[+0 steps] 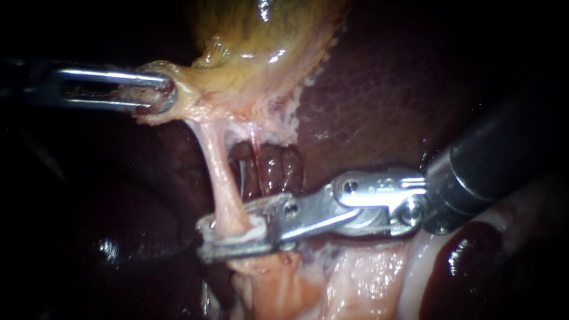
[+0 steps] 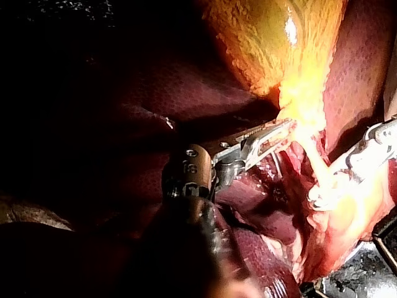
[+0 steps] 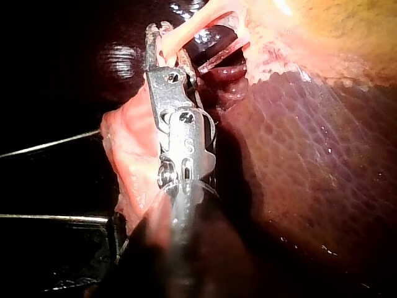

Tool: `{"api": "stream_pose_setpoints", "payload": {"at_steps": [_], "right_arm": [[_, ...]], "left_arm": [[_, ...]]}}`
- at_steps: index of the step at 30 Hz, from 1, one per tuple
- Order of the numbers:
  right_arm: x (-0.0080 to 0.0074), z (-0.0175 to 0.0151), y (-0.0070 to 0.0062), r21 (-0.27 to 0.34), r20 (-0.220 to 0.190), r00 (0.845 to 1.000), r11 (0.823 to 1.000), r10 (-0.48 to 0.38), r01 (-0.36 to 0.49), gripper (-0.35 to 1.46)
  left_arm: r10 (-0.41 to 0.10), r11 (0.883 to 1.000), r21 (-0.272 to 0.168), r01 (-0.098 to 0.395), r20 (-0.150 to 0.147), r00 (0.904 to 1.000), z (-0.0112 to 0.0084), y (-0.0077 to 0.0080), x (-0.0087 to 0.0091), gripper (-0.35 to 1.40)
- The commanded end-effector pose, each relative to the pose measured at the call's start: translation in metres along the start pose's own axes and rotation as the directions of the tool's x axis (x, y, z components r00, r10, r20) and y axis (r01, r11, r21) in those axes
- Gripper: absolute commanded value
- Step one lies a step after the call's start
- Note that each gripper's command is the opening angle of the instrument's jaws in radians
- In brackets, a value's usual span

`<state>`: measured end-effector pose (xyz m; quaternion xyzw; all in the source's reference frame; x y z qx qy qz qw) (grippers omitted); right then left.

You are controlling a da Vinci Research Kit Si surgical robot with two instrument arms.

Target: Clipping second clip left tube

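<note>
Pale pink and drawn taut, the thin left tube runs from the neck of the glistening yellow-green gallbladder toward the near side, over the dark red-brown liver. The slim silver right instrument reaches in from the right, its narrow jaws closed around the tube's near end. At far left, the slotted steel left instrument grips the gallbladder's neck between its jaws.

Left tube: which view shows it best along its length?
Endoscope view: the left tube runs unobstructed from the gallbladder to the tip of the right instrument. The left wrist view shows it washed out by glare; the right wrist view only a short stretch at that tip.
</note>
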<state>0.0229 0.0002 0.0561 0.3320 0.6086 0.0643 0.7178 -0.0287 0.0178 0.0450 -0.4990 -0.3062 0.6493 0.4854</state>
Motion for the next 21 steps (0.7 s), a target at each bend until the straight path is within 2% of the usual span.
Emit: {"api": "stream_pose_setpoints", "payload": {"at_steps": [1, 3, 10, 21], "right_arm": [[0.0, 0.0, 0.0, 0.005, 0.001, 1.0, 1.0, -0.001, 0.001, -0.3], [0.0, 0.0, 0.0, 0.006, 0.001, 1.0, 1.0, -0.001, 0.001, -0.35], [0.0, 0.0, 0.0001, 0.011, -0.002, 1.0, 1.0, 0.028, -0.028, -0.35], [-0.0002, -0.0002, 0.0004, 0.014, -0.002, 1.0, 1.0, 0.028, -0.028, -0.34]], "left_arm": [[0.0, 1.0, 0.0, 0.0, 0.0, 1.0, 0.0, -0.0001, 0.0, -0.35], [0.0, 1.0, 0.0, 0.0, 0.0, 1.0, 0.0, -0.0001, 0.0, -0.35], [0.0, 1.0, 0.0, 0.0, 0.0, 1.0, 0.0, -0.0001, 0.0, -0.35], [0.0, 1.0, 0.0, 0.0, 0.0, 1.0, 0.0001, -0.0002, 0.0, -0.35]]}}
